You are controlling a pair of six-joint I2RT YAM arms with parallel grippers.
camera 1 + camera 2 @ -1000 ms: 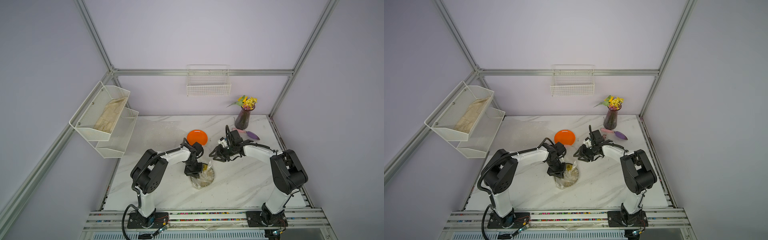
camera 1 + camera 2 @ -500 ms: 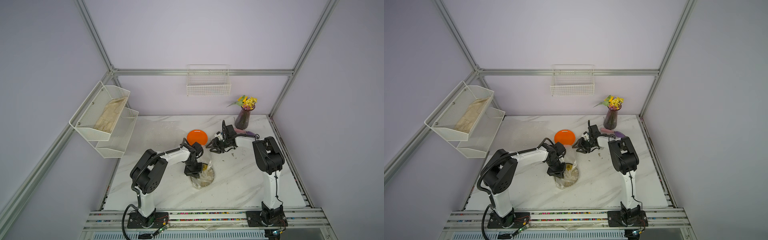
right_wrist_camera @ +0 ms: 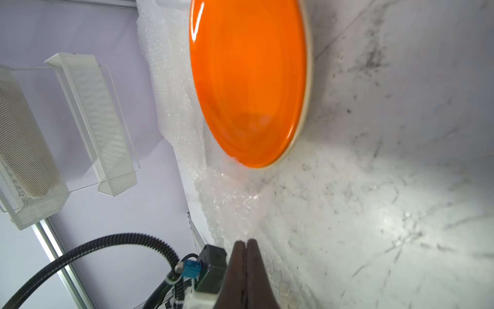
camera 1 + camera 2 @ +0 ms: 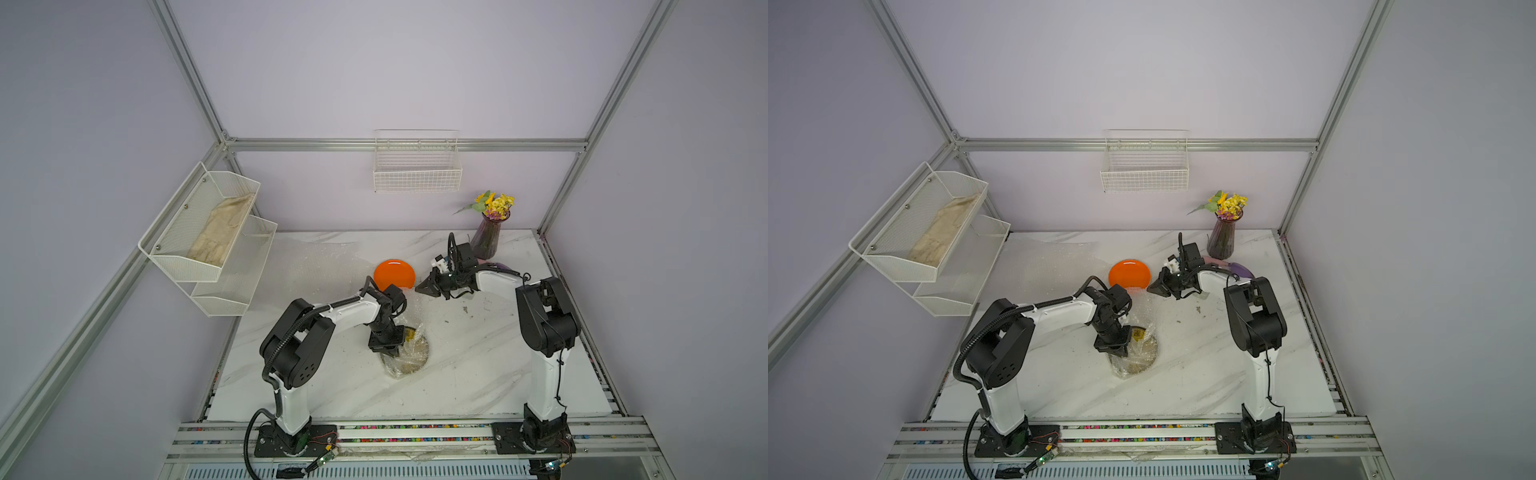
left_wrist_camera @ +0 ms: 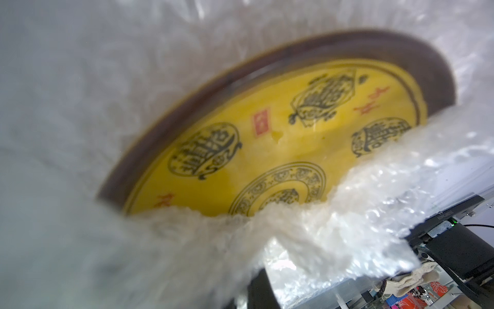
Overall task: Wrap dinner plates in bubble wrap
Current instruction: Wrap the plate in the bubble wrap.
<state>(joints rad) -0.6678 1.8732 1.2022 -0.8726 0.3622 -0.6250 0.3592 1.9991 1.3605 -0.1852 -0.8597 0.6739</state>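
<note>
The yellow patterned plate [image 5: 267,139] lies at the table's middle [image 4: 412,334], partly covered by crinkled bubble wrap [image 4: 409,361]. My left gripper [image 4: 388,351] points down at its left edge, shut on that bubble wrap [image 5: 320,227]; only one dark finger [image 5: 260,289] shows past the folds. Behind it, the orange plate [image 4: 394,274] rests on the table beside a second, flat bubble wrap sheet [image 4: 316,266]. My right gripper [image 4: 419,289] sits low beside the orange plate [image 3: 248,80], its jaws pressed together [image 3: 246,242] at the loose end of the yellow plate's wrap.
A purple vase with yellow flowers [image 4: 486,241] stands at the back right, a purple object [image 4: 498,266] beside it. White mesh shelves [image 4: 208,266] holding a beige cloth [image 4: 220,232] hang on the left wall. A wire basket [image 4: 417,166] hangs on the back wall.
My right gripper has moved back and left toward the orange plate and closed its jaws at the loose end of the yellow plate's wrap. The left arm has stayed on the wrapped yellow plate.
</note>
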